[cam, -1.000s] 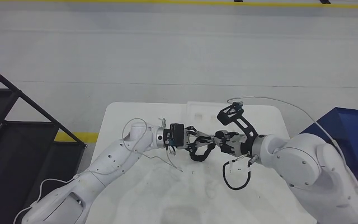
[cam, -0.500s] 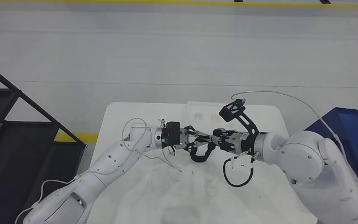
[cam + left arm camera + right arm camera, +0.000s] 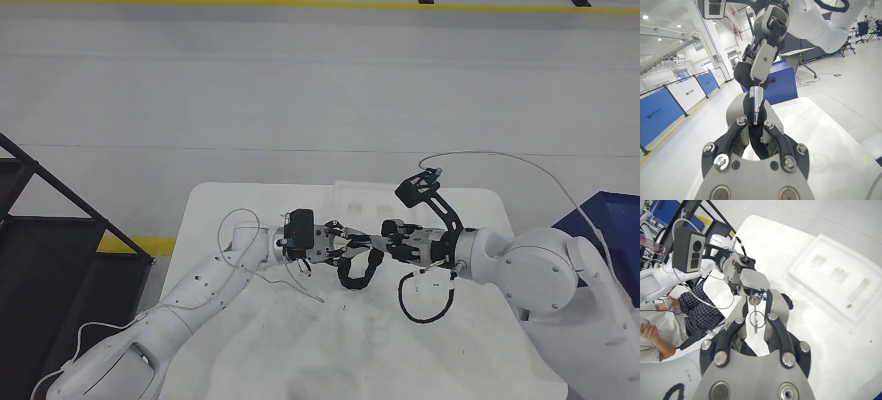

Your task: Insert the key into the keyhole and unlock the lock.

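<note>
Lock — chrome-silver barrel, black cable loop. Key and ring: plain silver. Table and foam tray — white, unpatterned; one dark smudge on the tray.

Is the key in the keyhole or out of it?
In: the key has its blade entering the keyhole in the face of the lock, which the left pincer clamps.

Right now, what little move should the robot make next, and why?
Probably draw the right jaws back off the key. It already sits in the keyhole of the lock, which the left jaws clamp, while the right jaws stand open either side of it.
</note>
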